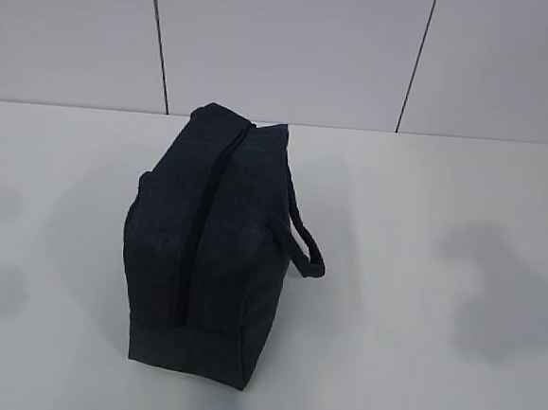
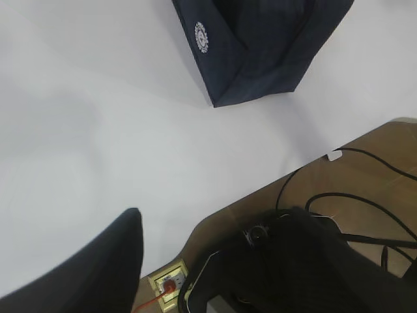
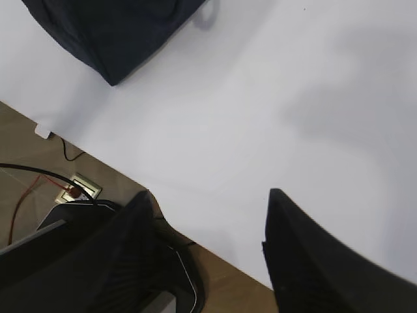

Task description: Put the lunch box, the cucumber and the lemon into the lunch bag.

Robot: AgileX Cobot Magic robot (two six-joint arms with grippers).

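The lunch bag (image 1: 209, 247) is dark navy woven fabric, boxy with a folded end panel, a long zipper seam along its top and a looped strap handle (image 1: 306, 246) at one side. A round white printed emblem (image 2: 202, 36) sits on its left long side; its lettering is too small to read. The bag stands on the smooth white worktop (image 1: 420, 274), ahead of both end effectors and apart from them. The left end effector (image 2: 130, 261) holds nothing; both dark fingers show. The right end effector (image 3: 208, 254) stands part open and empty above the worktop's edge.
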